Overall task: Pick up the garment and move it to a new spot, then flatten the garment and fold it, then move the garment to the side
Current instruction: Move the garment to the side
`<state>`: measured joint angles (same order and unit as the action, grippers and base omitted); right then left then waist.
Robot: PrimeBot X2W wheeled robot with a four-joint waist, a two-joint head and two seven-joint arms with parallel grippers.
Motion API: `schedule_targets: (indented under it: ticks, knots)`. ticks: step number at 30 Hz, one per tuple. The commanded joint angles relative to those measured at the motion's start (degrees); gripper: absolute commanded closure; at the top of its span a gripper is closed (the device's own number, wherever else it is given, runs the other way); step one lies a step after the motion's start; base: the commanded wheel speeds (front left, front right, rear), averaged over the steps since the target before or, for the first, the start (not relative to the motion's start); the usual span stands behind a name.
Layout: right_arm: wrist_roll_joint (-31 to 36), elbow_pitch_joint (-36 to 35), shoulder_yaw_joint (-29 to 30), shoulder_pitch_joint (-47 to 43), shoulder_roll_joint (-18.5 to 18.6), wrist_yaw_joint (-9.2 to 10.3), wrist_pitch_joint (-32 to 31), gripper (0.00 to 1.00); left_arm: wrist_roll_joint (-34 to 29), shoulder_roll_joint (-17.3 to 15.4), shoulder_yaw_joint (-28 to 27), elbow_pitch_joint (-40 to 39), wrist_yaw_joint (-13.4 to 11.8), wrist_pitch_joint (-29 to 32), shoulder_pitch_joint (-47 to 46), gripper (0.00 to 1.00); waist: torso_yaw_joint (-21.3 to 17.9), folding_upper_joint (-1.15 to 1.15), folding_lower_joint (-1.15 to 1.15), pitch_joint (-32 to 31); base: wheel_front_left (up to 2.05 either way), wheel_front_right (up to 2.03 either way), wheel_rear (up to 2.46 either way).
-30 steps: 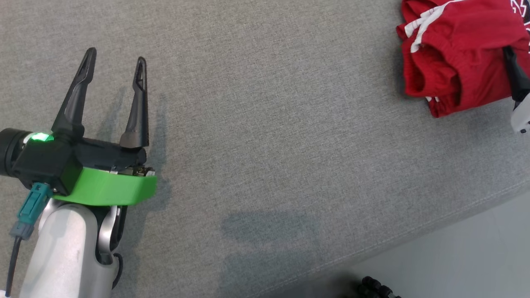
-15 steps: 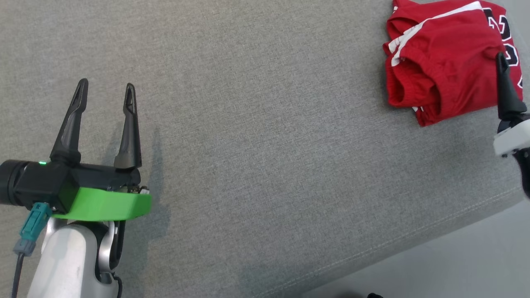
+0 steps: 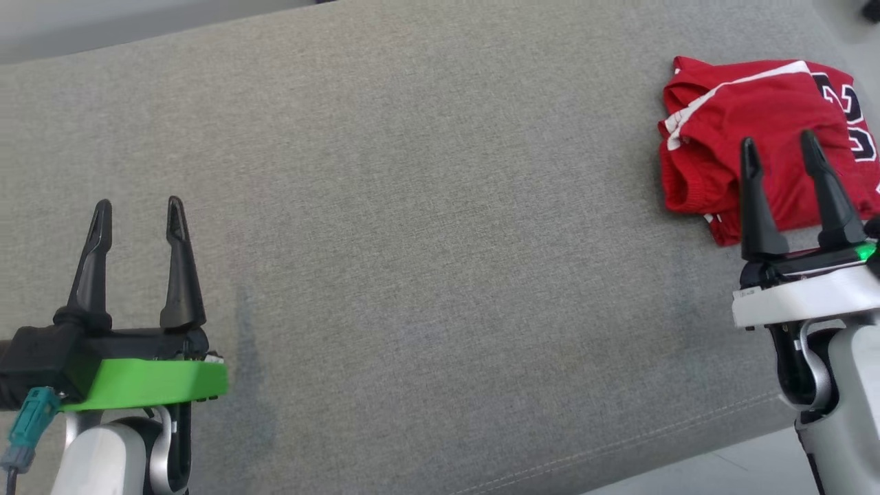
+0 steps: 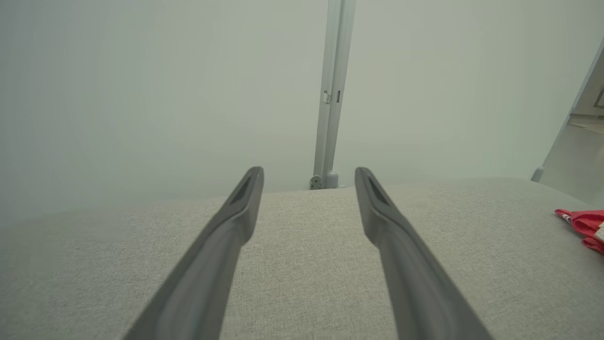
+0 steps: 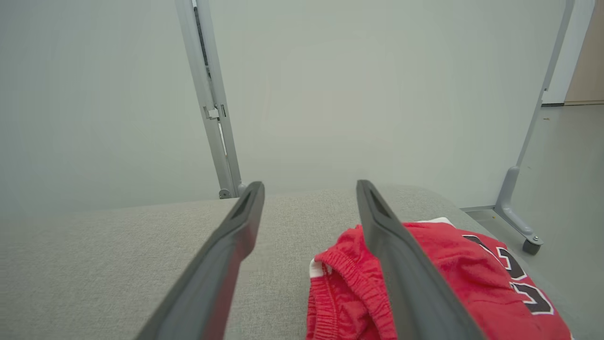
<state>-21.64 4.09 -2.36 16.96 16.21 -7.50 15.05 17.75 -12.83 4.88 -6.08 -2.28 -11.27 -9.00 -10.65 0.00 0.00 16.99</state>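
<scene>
Both grippers stand with their two long dark fingers spread wide. Left gripper [image 3: 139, 203], mounted on a bright green plastic wrist collar [image 3: 151, 381], sits at the lower left of the head view over the bare grey woven upholstered surface [image 3: 440, 206], fingers pointing away from the robot, with a teal cable connector [image 3: 31, 419] hanging at its outer side. In its own wrist view the left gripper [image 4: 307, 171] frames grey fabric and the pale wall behind it, and a corner of the red garment [image 4: 587, 224] shows far off at the right edge. Right gripper [image 3: 777, 137], on a white plastic wrist collar [image 3: 804, 302], is at the lower right of the head view, and its fingers overlap the near edge of the folded red jersey garment with white trim and black-and-white numerals [image 3: 749, 103]. That garment lies bunched into a compact bundle near the far right end of the surface, well apart from the left gripper. From the right wrist view the right gripper [image 5: 309, 184] looks along the surface. One finger crosses in front of the garment [image 5: 453, 255], whose ribbed elastic edge lies partly between the fingers, but whether either finger touches the cloth cannot be told. Behind the surface stands a pale partition wall with a grey metal post [image 5: 212, 104] and a wheeled frame foot [image 5: 519, 222].
</scene>
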Motion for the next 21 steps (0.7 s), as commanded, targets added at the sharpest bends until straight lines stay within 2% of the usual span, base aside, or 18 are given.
schedule_targets:
  ticks: [1, 10, 21]
  knots:
    - [0.76, -0.89, -0.16, -1.16, -0.87, 0.04, 0.21, 0.00, 0.86, 0.19, -0.43, 0.04, 0.15, -0.57, 1.14, 0.00, 2.85, 0.00, 0.00, -2.35, 0.00, 0.00, 0.00]
    - [4.41, -1.35, 0.26, -4.79, -6.19, 0.03, 0.21, 0.00, 2.78, 0.75, -1.78, 2.39, 0.15, -2.01, 5.64, 0.00, 5.42, 0.00, 0.00, -7.52, 0.00, 0.00, 0.00]
    - [4.18, 1.10, -2.88, -10.14, -6.78, 0.03, -0.45, 0.00, 4.27, 1.73, -0.83, 6.13, 1.20, -2.85, 9.70, 0.00, 5.06, 0.00, 0.00, -14.16, 0.00, 0.00, 0.00]
